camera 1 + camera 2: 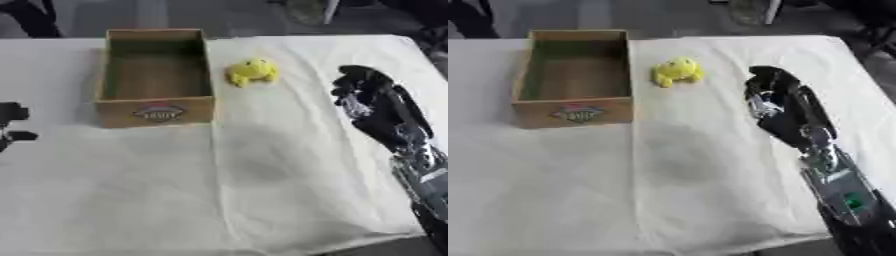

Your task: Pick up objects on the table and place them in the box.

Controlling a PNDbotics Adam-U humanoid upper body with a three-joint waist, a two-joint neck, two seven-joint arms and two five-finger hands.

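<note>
White cloth [262, 200] covers the table from the near edge to the far one, lightly creased, with one long fold running from the box's near right corner down toward the viewer.

Item, near right: right arm [833, 185], black with silver joints, entering from the lower right corner and reaching up the right side of the cloth.

Item, right of centre: right hand [776, 102], black, held above the cloth with its fingers bent inward at the far end; nothing lies within them. It sits near the yellow toy, to the toy's right and nearer the viewer, and is apart from it.

Item, left edge, left eye view only: left hand [10, 122], a small black portion showing at mid-height. Its visible fingers are spread apart.

Item, left of centre, further back: box [109, 75], wooden, rectangular, open-topped, long axis running away from the viewer. A diamond-shaped printed label [159, 112] in red and dark tones marks the near wall. Interior brown; no contents visible.

Item, centre, level with the box's far half: yellow toy [253, 71], small, rounded and soft-looking, resting on the cloth just beside the box's right wall and outside it. Finer detail is not discernible.

Beyond the far table edge: grey floor [166, 15] and dark shapes, indistinct.
</note>
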